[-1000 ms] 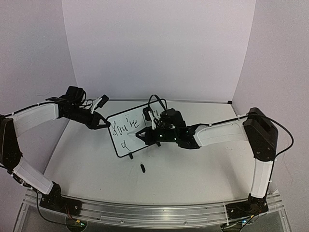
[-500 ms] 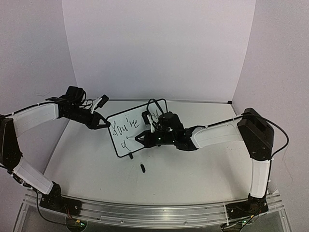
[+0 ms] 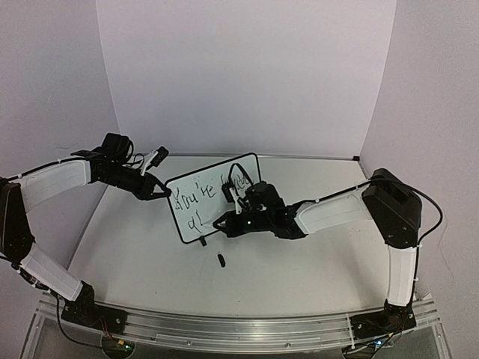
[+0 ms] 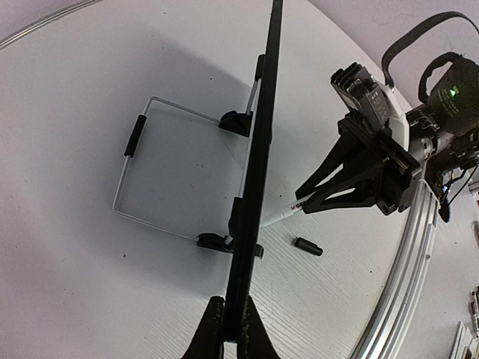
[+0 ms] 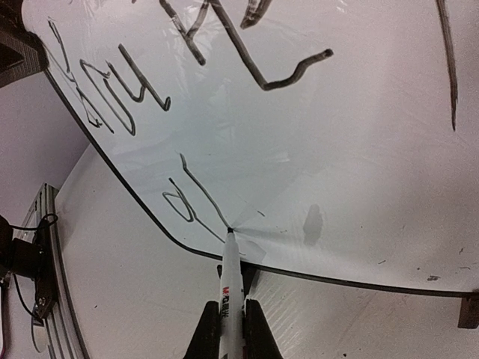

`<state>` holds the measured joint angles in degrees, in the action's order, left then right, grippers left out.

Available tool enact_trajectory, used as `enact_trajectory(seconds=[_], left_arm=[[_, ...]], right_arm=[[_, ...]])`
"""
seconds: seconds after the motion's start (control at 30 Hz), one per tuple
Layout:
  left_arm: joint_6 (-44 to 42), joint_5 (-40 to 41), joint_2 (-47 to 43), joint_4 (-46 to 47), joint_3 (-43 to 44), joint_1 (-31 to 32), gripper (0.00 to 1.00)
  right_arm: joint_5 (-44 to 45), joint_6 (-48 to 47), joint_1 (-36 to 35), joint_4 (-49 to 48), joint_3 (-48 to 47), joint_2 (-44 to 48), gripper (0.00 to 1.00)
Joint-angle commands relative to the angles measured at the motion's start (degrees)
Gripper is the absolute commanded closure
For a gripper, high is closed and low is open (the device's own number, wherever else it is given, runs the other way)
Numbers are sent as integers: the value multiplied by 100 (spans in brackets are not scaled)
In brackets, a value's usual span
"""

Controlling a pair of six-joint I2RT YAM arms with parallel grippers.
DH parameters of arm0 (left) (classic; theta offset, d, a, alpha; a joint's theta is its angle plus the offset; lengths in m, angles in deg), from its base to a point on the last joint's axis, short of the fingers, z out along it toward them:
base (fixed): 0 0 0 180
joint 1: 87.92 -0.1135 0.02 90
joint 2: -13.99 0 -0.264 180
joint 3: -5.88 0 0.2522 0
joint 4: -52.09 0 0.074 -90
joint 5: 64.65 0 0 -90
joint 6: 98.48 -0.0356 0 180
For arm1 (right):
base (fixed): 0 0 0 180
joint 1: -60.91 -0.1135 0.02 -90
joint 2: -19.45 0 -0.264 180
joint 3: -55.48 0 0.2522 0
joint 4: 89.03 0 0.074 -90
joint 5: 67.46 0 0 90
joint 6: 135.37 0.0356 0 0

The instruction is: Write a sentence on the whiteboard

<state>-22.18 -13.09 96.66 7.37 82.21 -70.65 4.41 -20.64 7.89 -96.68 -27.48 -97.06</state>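
Between the closed fingers of the left pincer (image 4: 228,336) sits the near edge of the whiteboard (image 3: 212,178), which stands on the table (image 3: 299,269) with a wire stand (image 4: 142,172) behind it. The right pincer (image 5: 228,329) is clamped on a marker (image 5: 230,277), whose tip, just ahead of its fingers, touches the board's lower line. The sentence (image 3: 193,196) reads "You're" above that tip. A black cap (image 3: 221,259) lies on the table near the right pincer, apart from it.
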Motion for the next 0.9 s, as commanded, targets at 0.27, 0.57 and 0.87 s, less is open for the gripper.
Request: enact_trajectory(seconds=[0.27, 0.57, 0.87], left_arm=[[-141, 414, 100, -134, 110, 32, 100], [-136, 416, 100, -131, 112, 33, 100], [-144, 416, 109, -130, 113, 34, 100]], right_arm=[[202, -51, 46, -100, 179, 604, 100], [122, -109, 76, -102, -167, 347, 100], [133, -45, 144, -100, -229, 159, 100]])
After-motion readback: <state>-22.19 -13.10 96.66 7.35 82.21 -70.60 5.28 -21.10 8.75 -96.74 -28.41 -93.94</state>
